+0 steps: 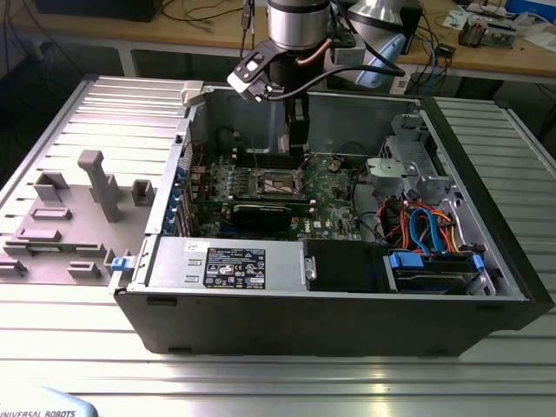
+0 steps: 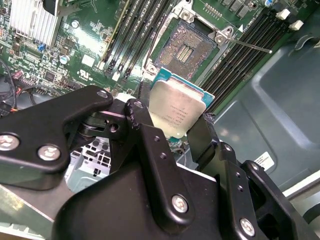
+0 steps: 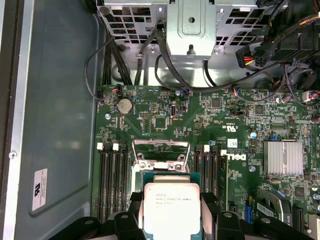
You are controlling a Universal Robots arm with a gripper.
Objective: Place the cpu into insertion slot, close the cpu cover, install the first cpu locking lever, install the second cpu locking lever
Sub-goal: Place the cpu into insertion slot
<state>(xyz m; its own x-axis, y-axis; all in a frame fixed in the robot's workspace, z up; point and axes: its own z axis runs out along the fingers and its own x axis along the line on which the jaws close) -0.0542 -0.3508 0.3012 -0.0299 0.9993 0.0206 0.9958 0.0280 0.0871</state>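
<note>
My gripper (image 2: 170,122) is shut on the cpu (image 2: 177,112), a flat square chip with a dull silver top, pinched by two opposite edges between black fingers (image 2: 137,112). In the second wrist view the chip hangs tilted just short of the insertion slot (image 2: 185,47), whose dark centre lies uncovered inside its shiny rim. In the first wrist view the cpu (image 3: 171,205) sits just short of the cpu cover (image 3: 161,146), a thin metal frame that stands raised. A thin lever rod (image 2: 250,46) sticks out beside the socket. In the exterior view the gripper (image 1: 298,143) reaches into the case above the socket (image 1: 278,182).
Long memory slots (image 3: 112,180) flank the socket on both sides. A finned heatsink (image 3: 282,157) and cables (image 3: 150,55) lie nearby. The open computer case (image 1: 347,313) holds a power supply (image 1: 230,263) and drive bays (image 1: 430,265). A grey fixture (image 1: 100,187) stands at the exterior view's left.
</note>
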